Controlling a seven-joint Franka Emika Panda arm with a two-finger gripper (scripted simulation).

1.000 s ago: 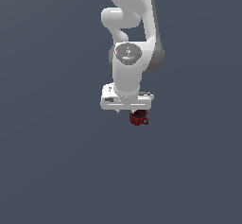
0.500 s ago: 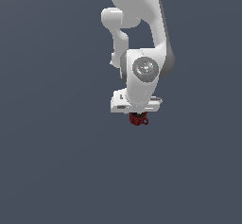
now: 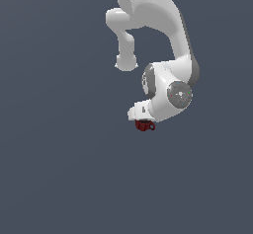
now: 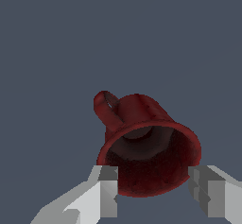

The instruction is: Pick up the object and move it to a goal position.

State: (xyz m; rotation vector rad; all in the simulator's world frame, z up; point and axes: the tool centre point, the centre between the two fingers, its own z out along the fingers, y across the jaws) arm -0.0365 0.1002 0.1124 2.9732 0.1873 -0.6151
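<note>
The object, a small dark red mug (image 3: pixel 144 126) with a loop handle, is just under the white hand in the exterior view. My gripper (image 3: pixel 143 121) is open at the mug there, and its fingers are mostly hidden by the hand. In the wrist view the mug (image 4: pixel 142 142) shows its open mouth, with the handle on its far side. One white finger (image 4: pixel 108 186) stands near each side of the rim, and the gripper (image 4: pixel 153 183) spans the mug's mouth.
The white arm (image 3: pixel 163 40) bends down from the top of the exterior view, its wrist joint (image 3: pixel 179 95) to the exterior view's right of the mug. A plain dark grey-blue background fills the rest of both views.
The arm's wrist and forearm have swung toward the exterior view's right and turned. The mug stays at nearly the same spot.
</note>
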